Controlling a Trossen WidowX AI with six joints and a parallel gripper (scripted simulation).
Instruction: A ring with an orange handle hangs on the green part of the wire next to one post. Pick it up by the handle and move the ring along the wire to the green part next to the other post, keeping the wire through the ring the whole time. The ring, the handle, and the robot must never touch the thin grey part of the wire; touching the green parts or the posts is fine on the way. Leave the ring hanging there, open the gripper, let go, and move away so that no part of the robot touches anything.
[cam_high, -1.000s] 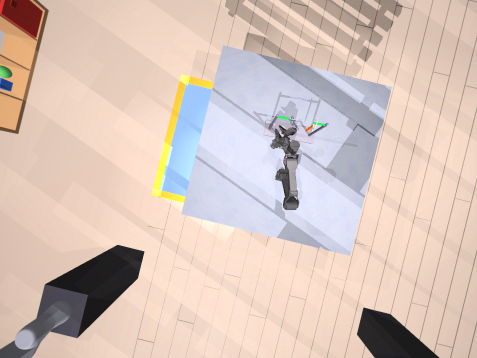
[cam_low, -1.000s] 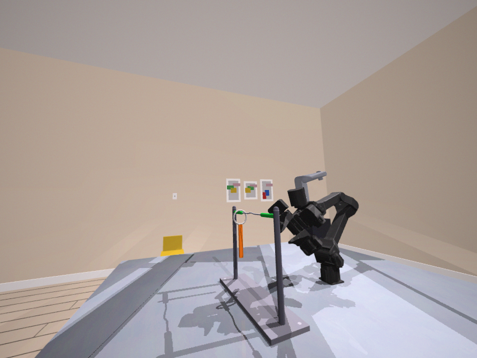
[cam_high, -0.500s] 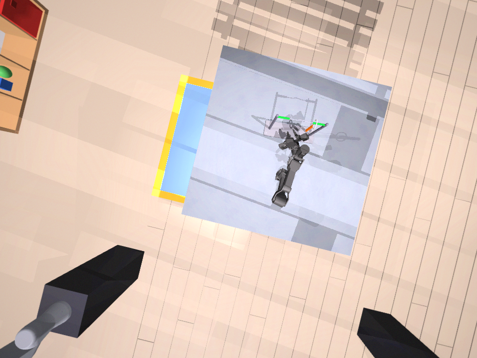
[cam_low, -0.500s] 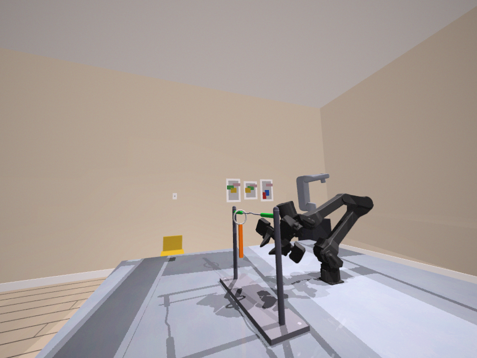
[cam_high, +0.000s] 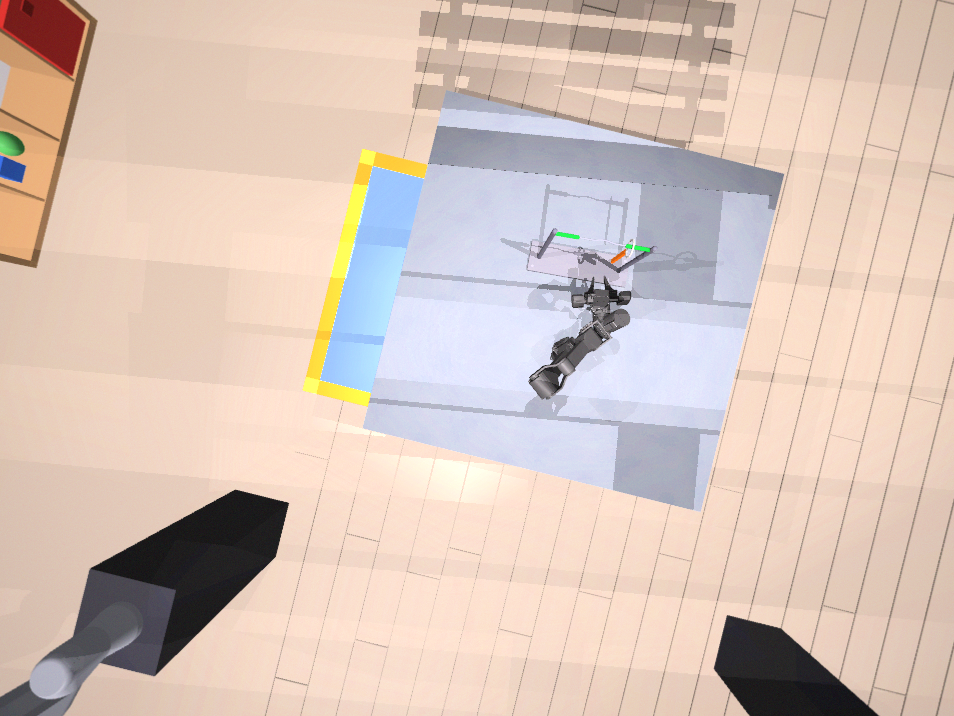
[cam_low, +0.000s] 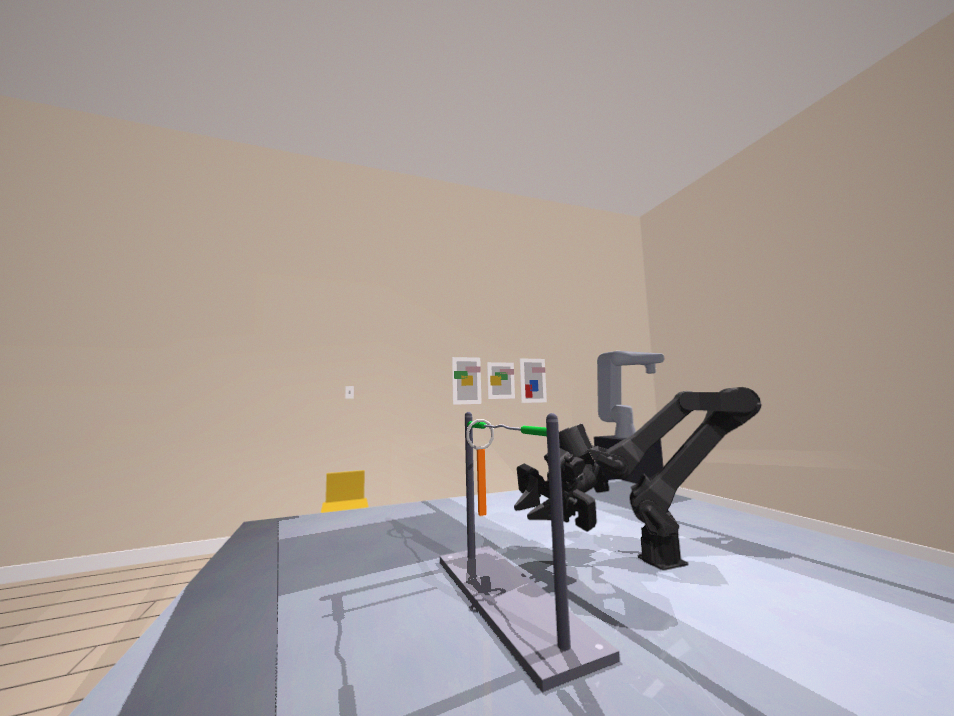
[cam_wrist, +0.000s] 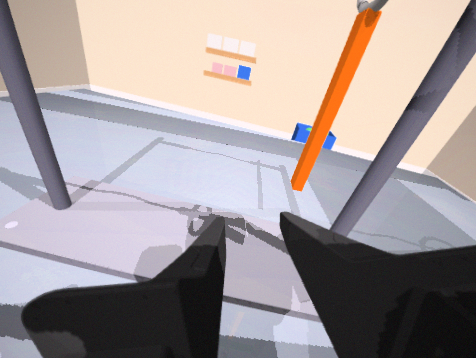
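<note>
The orange handle (cam_high: 619, 256) (cam_low: 481, 483) (cam_wrist: 336, 100) hangs near the partly open, empty gripper (cam_high: 598, 282) (cam_low: 524, 511) (cam_wrist: 252, 221), not touching; the arm (cam_high: 587, 344) (cam_low: 691, 460) is bent.

The pale blue-grey desk (cam_high: 477, 346) (cam_low: 770, 616) (cam_wrist: 200, 170) carries a flat pinkish base plate (cam_high: 539, 268) (cam_low: 504, 597) (cam_wrist: 120, 235), with the arm's foot (cam_low: 662, 553) standing near that plate.
</note>
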